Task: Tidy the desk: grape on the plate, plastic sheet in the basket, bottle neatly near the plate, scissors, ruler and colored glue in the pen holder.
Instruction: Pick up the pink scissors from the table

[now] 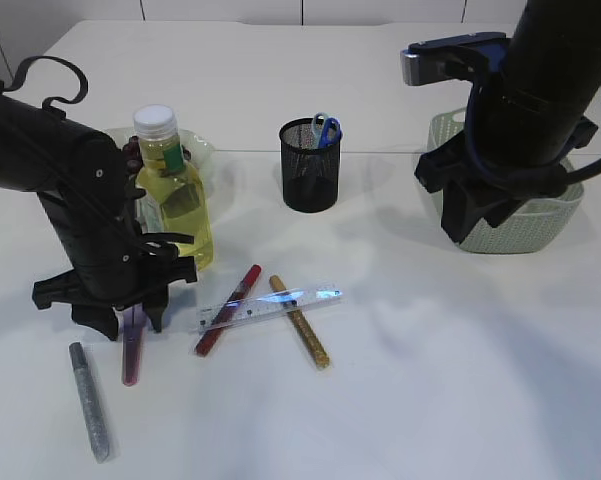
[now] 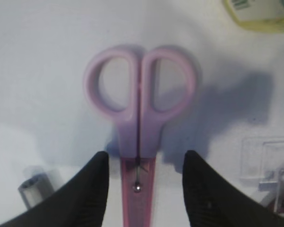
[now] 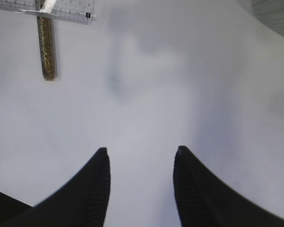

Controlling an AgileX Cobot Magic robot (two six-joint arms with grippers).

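Left gripper (image 2: pixel 141 189) open, jaws astride the pink scissors (image 2: pixel 140 118), which lie flat on the table (image 1: pixel 460 380); not yet gripped. Right gripper (image 3: pixel 141 189) open and empty over bare table, near the basket (image 1: pixel 540 225). Pen holder (image 1: pixel 309 170) already holds something blue-handled. Ruler (image 1: pixel 270 305) and glue sticks (red (image 1: pixel 228 310), gold (image 1: pixel 300 322), silver (image 1: pixel 90 400)) still on the table. Bottle (image 1: pixel 175 190) stands by the plate (image 1: pixel 202 150). Grape and plastic sheet: cannot tell.

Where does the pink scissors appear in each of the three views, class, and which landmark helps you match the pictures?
Exterior: scissors lower left, lying under the left gripper.
Left wrist: scissors centre, handles up, blades between the open jaws.
Right wrist: not in it.
Shared landmark: the ruler, right of the scissors outside, at the left wrist view's right edge, top left in the right wrist view.
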